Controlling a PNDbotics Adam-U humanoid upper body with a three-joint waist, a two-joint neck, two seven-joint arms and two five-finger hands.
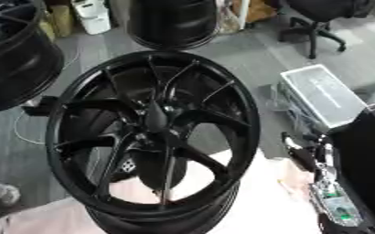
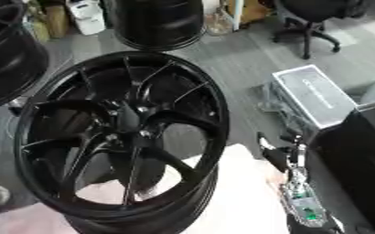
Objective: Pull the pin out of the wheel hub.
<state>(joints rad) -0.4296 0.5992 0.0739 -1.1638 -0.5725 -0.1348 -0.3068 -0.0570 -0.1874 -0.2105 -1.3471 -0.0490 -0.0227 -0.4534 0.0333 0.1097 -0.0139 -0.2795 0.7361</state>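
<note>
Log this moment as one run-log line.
phase: pre-contact | wheel hub: black, lying face up on pale cloth | pin: not discernible | right arm: right of wheel, apart; hand state unclear | left hand: not in view

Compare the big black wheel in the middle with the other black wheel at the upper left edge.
The centre wheel shows whole, its spoked face and hub turned toward the camera; the upper-left wheel is cut off by the picture's edge. The centre wheel rests on a pale cloth-covered surface; what carries the upper-left wheel cannot be seen. Both are glossy black with thin spokes.
</note>
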